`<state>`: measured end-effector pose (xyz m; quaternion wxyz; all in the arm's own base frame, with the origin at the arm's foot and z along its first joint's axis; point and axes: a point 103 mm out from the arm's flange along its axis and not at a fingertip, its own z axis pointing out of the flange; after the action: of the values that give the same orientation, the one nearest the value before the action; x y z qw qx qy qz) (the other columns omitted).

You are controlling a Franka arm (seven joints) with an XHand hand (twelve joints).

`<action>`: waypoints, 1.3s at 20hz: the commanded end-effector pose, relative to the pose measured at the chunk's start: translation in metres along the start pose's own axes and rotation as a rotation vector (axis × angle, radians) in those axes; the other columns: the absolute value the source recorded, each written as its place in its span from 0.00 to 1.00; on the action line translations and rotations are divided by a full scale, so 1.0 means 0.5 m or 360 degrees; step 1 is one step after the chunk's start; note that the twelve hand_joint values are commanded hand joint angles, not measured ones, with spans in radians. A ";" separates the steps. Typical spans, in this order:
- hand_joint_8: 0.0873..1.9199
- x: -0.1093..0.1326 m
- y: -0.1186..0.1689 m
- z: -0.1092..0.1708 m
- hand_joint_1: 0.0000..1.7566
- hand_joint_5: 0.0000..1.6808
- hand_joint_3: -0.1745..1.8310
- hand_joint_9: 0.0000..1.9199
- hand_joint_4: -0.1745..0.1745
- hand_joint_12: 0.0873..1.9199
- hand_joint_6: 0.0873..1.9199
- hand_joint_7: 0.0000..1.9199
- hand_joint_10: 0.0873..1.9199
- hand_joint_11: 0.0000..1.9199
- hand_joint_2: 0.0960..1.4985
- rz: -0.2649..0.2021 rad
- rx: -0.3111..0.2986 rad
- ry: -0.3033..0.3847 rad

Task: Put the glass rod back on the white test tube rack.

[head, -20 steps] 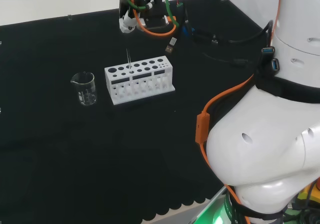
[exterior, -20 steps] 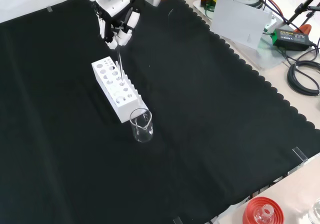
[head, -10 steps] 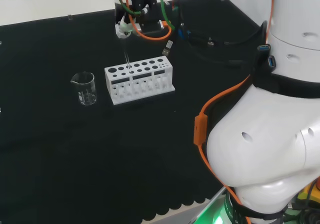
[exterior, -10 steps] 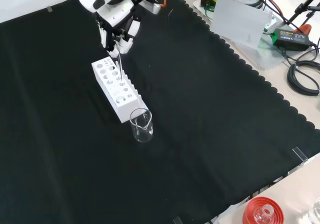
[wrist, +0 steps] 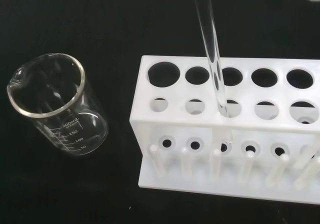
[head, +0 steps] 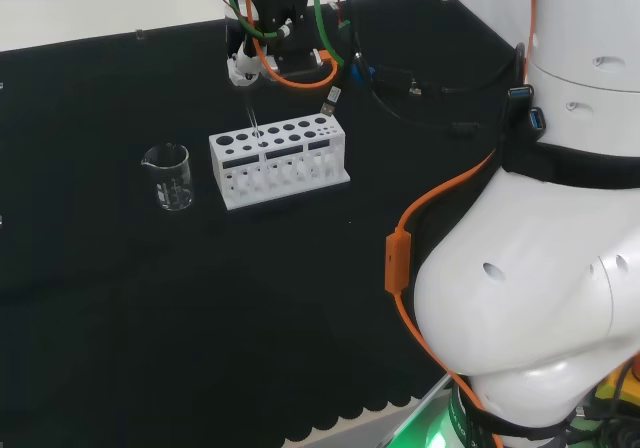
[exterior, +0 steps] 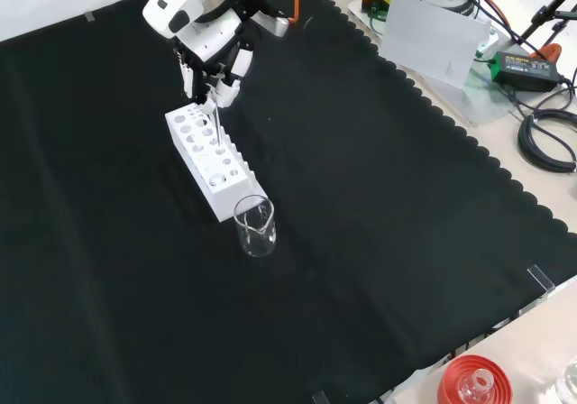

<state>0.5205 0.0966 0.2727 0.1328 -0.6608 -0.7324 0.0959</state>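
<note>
A: Worktop (exterior: 379,206), black cloth. On it?
B: White rack (exterior: 207,158), long side toward the head view. Clear empty beaker (exterior: 255,226) just beside one end, apart from it.
A: Hand?
B: Hand (exterior: 215,59) above the rack, fingers pinched on the rod's top.
A: Rod?
B: Rod (wrist: 212,54) near upright, slightly tilted. Wrist view: lower end sits in a front-row hole, third from the beaker end. Tip depth unclear.
</note>
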 end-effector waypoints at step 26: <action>0.36 -0.024 0.038 0.013 0.74 0.62 0.06 0.92 0.00 0.30 0.32 0.67 0.15 0.82 0.69 0.0035 0.0046 0.0017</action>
<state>0.5335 0.0835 0.2619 0.1425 -0.6691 -0.7226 0.0992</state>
